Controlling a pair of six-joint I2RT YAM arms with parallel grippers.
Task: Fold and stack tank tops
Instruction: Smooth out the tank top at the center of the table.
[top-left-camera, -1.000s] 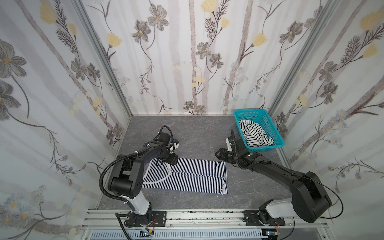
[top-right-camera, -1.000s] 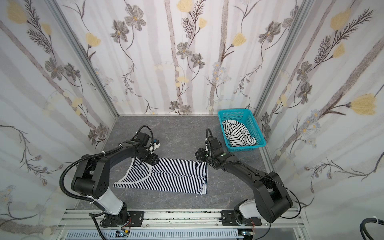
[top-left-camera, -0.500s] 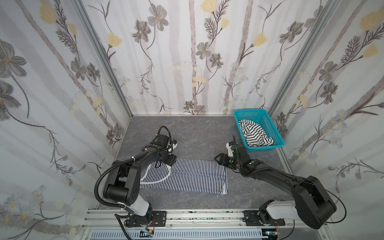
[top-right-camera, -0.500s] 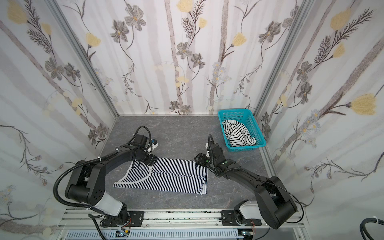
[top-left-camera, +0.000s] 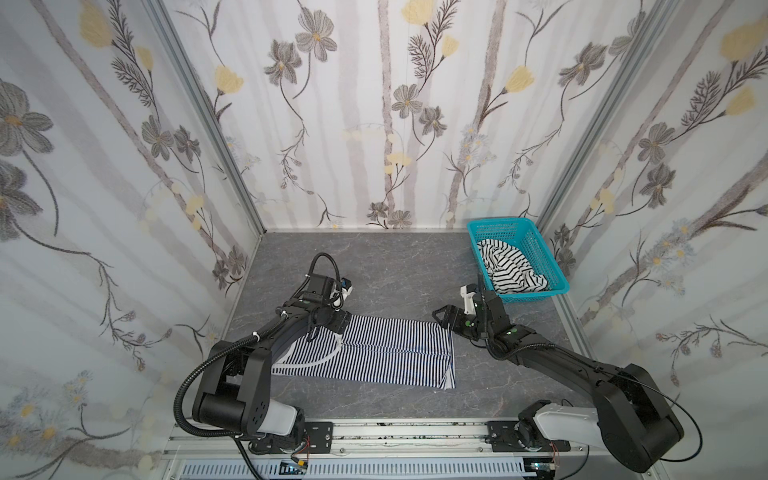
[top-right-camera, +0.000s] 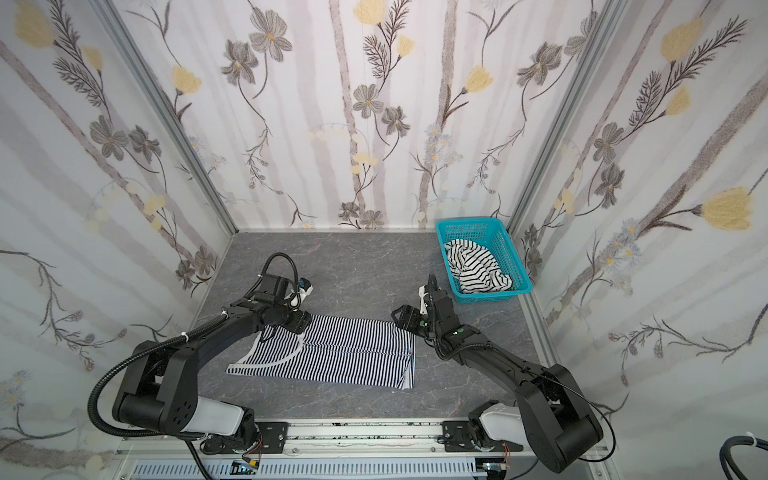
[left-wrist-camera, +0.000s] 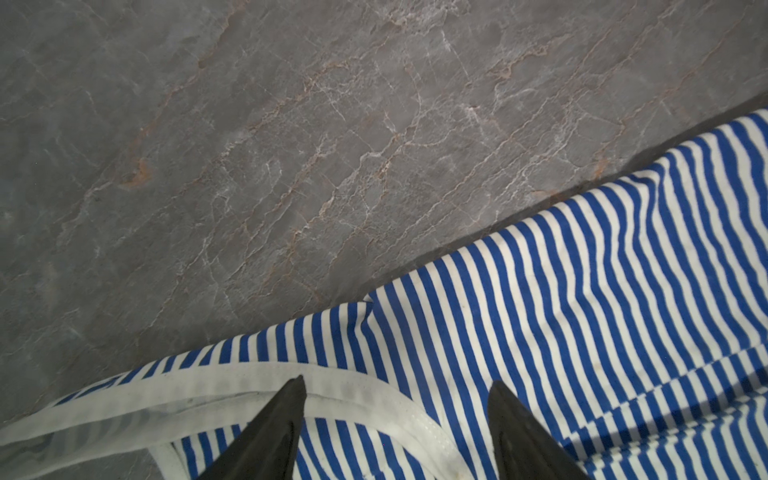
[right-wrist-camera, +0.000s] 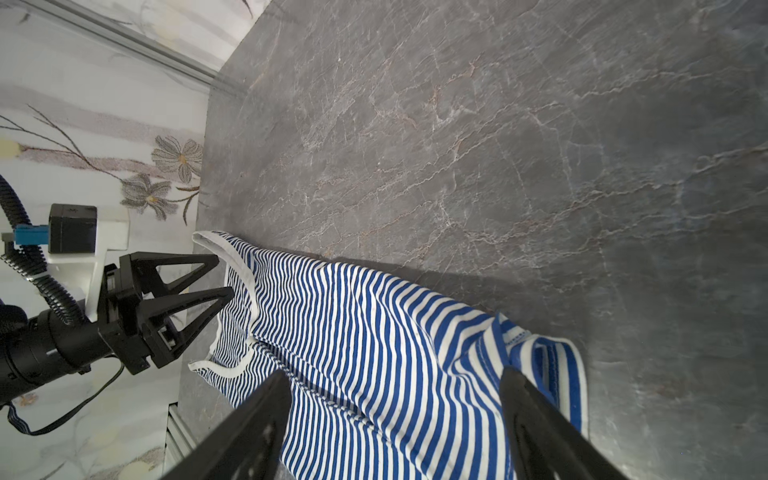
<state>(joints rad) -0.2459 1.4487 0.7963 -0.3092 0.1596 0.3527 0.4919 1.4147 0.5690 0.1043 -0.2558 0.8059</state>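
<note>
Your navy top (top-left-camera: 374, 353) (top-right-camera: 332, 353) lies flat on the table (top-left-camera: 395, 270), about midway between the two arms. It is doubled lengthwise, with a crease running along its middle. Its white-edged straps point to the robot's left and its hem to the right. The white top (top-left-camera: 511, 270) (top-right-camera: 473, 266) sits crumpled in the basket (top-left-camera: 519, 226) (top-right-camera: 469, 222) at the far right corner of the table, well apart from the navy one. Your left claw (top-left-camera: 338, 326) (top-right-camera: 299, 324) hangs low over the far strap corner of the navy top. In the left wrist view (left-wrist-camera: 395, 380) you see its jaws standing well apart, with white binding and stripes lying loose under them and nothing pinched. The right wrist view (right-wrist-camera: 224, 276) shows the same gap between those jaws. Your right claw (top-left-camera: 441, 320) (top-right-camera: 399, 318) is at the far hem corner, and its jaws are spread wide (right-wrist-camera: 392, 374) over the cloth (right-wrist-camera: 374, 332) with no hold on it. A bit of hem is turned up just beside one of its fingers (right-wrist-camera: 540, 415). Both claws are low and close to the fabric, but you cannot tell whether their tips touch it.
</note>
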